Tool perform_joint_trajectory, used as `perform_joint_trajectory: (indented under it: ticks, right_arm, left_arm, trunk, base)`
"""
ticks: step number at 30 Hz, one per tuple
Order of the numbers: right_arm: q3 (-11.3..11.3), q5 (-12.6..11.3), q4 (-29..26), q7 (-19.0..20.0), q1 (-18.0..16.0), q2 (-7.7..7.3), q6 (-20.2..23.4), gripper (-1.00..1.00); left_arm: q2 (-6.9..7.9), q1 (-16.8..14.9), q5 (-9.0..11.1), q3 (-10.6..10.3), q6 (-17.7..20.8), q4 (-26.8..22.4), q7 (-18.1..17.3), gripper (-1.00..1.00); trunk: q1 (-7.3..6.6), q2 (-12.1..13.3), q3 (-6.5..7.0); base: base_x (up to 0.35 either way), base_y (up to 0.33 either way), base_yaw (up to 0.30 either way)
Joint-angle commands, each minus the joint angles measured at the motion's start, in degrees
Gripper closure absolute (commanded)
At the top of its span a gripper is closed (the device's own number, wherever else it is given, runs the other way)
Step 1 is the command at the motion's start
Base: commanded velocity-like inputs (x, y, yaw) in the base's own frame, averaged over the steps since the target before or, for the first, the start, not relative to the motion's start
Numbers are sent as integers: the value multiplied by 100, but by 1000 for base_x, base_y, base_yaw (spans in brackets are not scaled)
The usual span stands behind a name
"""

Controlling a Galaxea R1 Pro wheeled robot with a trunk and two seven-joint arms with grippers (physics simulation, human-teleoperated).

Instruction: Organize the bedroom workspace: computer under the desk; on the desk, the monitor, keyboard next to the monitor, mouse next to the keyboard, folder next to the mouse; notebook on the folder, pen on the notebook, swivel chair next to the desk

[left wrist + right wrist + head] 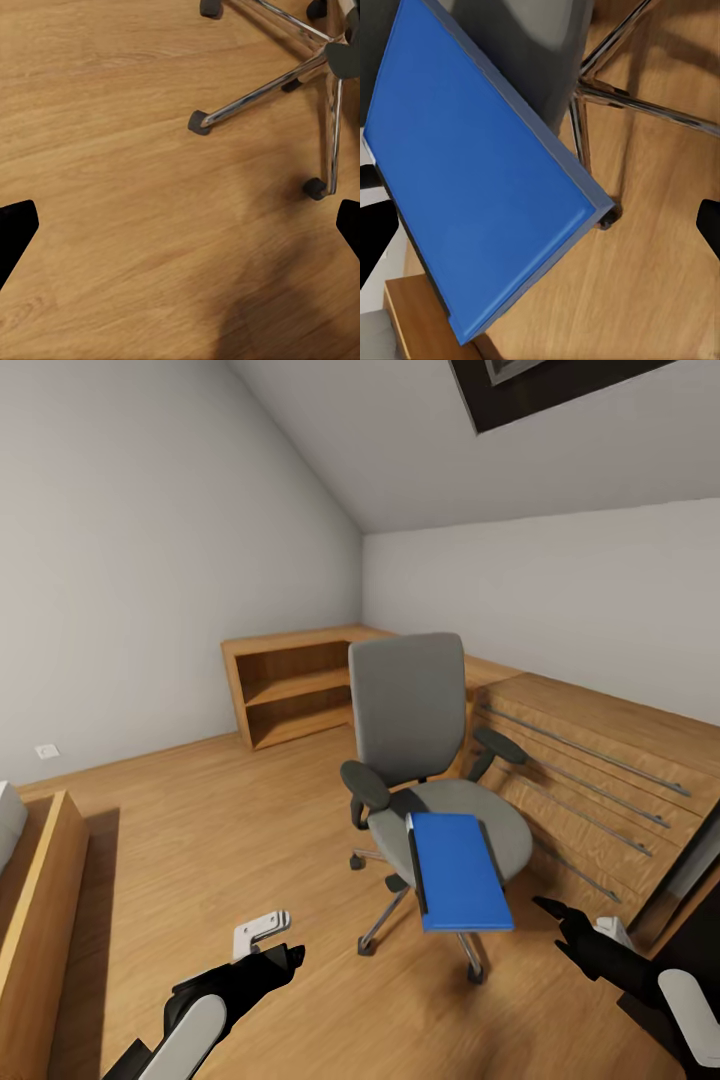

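Wood floor (pixel 250 830), grey walls. Folder (pixel 458 870) flat on swivel chair (pixel 410 710) seat, long axis toward robot, overhanging front edge. Left gripper (pixel 285 956) and right gripper (pixel 556 916) both spread, empty.

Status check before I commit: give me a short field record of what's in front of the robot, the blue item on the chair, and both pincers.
setting: wood floor, grey walls, open wooden shelf unit in the corner
chair: grey upholstered swivel chair with chrome star base, facing the robot
blue item: flat blue folder lying on the chair seat, its near end overhanging the seat's front edge
left pincer: open, empty, low over the floor, left of the chair base
right pincer: open, empty, close to the folder's right side
desk: cannot tell from these views
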Motion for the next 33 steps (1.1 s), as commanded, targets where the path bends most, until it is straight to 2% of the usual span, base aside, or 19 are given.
perform_joint_trajectory:
  ticks: [1, 21, 26, 28, 33]
  right_arm:
    - [-10, 30, 0, 36, -5, 3, 31, -100]
    - [47, 30, -2, 50, -5, 3, 31, -100]
    - [92, 50, -11, 487, -5, -8, 31, -100]
    - [93, 56, -11, 551, -5, -13, 31, -100]
    - [94, 64, -11, 958, -5, -85, 31, -100]
  left_arm:
    - [4, -6, 40, -10, 3, -7, 50, -100]
    - [-4, -6, 40, -10, 7, 2, 71, -100]
    - [-4, -6, 40, -10, 11, 10, 71, -100]
    - [-4, -6, 40, -10, 11, 10, 71, -100]
    - [-4, -6, 40, -10, 11, 10, 71, -100]
  trunk:
    - [22, -44, -24]
    - [461, -846, -383]
    - [461, -846, -383]
    - [461, -846, -383]
    - [461, -846, -383]
  base:
    - [0, 0, 0]
    - [0, 0, 0]
    - [0, 0, 0]
    - [0, 0, 0]
    - [0, 0, 0]
